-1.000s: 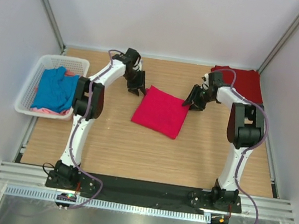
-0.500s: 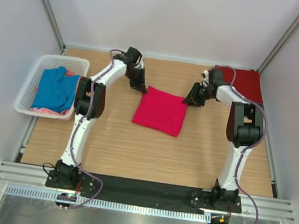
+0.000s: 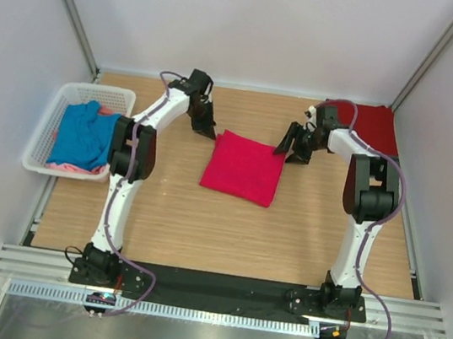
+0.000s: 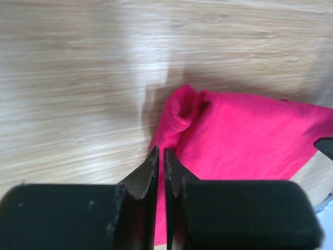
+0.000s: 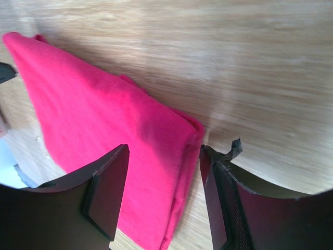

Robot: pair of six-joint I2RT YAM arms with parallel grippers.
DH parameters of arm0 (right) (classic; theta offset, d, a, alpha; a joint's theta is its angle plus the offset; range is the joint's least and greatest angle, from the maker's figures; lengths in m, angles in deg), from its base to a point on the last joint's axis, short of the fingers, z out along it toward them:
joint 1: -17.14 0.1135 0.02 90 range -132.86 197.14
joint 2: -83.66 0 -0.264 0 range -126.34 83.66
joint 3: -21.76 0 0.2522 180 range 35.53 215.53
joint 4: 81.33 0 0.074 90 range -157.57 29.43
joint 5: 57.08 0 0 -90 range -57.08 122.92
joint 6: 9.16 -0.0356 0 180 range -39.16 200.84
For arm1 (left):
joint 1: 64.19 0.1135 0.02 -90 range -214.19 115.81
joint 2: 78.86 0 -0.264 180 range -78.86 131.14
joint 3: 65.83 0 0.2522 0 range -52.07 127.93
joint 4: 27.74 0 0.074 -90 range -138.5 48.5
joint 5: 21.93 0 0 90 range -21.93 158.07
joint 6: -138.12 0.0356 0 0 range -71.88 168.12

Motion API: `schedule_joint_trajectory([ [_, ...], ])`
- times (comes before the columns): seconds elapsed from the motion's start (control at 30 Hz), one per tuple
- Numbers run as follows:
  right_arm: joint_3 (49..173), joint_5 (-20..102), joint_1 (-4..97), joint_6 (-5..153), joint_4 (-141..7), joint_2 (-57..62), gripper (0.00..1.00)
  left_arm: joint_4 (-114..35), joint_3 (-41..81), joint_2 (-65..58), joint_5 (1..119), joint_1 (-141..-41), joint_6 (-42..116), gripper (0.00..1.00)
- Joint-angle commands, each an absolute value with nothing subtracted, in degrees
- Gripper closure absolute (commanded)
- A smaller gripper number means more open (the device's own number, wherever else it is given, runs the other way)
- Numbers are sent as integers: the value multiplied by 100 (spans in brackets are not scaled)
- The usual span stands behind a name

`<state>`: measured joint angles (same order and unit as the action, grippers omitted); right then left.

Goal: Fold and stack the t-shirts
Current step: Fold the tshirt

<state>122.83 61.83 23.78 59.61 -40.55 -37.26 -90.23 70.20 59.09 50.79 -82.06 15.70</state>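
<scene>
a bright pinkish-red t-shirt (image 3: 244, 169) lies folded into a neat square in the middle of the wooden table (image 3: 226, 229). the left gripper (image 3: 208, 130) sits at the shirt's far left corner. its two fingers (image 4: 151, 166) are pressed together, and the bumpy corner of the shirt lies just past their tips. the right gripper (image 3: 291, 150) sits at the shirt's far right corner. its fingers (image 5: 106, 192) are spread wide apart, one on each side of the shirt's folded edge, and they are not squeezing it. a darker red t-shirt (image 3: 376, 124) lies flat in the far right corner of the table. a white basket (image 3: 43, 127) sits at the left side. inside it a blue t-shirt (image 3: 82, 135) lies crumpled on top of a pale pink t-shirt (image 3: 69, 167).
</scene>
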Motion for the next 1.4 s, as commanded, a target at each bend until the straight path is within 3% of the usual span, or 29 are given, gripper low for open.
schedule_joint_trajectory([
  [0.0, 12455, 5730, 2347, 6098, -3457, -3491, 37, -9370, 6914, 5325, 5392, -8186, 1604, 92],
  [0.13, 12570, 5568, 2251, 6159, -2417, -2834, 37, -9265, 6579, 4649, 5216, -8291, 1648, 86],
  [0.27, 12019, 6884, 2294, 5870, -2371, -2235, 41, -8624, 6245, 4366, 4277, -8397, 1324, 82],
  [0.3, 11860, 7131, 2408, 5626, -2676, -2121, 46, -8449, 6314, 4471, 4093, -8458, 1245, 82],
  [0.33, 11588, 7577, 2504, 5545, -2836, -2015, 65, -8439, 6419, 4585, 4091, -8502, 1218, 81],
  [0.43, 11270, 8045, 3065, 5360, -3363, -2093, 96, -8054, 6421, 4928, 3933, -8608, 1017, 82],
  [0.5, 11138, 8511, 3322, 5377, -3750, -2435, 98, -7519, 6324, 5164, 3714, -8634, 832, 81],
  [0.6, 10936, 9162, 3534, 5035, -4541, -2969, 99, -7165, 6297, 5420, 3844, -8634, 664, 81],
  [0.9, 10575, 8769, 3340, 5588, -4578, -3991, 94, -7015, 6631, 6388, 4135, -8485, 585, 82],
  [1.13, 10934, 8733, 3323, 5781, -3647, -3210, 84, -7199, 6754, 5967, 4073, -8406, 620, 81],
  [1.37, 11708, 8024, 3025, 5255, -3532, -2708, 70, -8024, 6598, 4737, 4266, -8414, 918, 70],
])
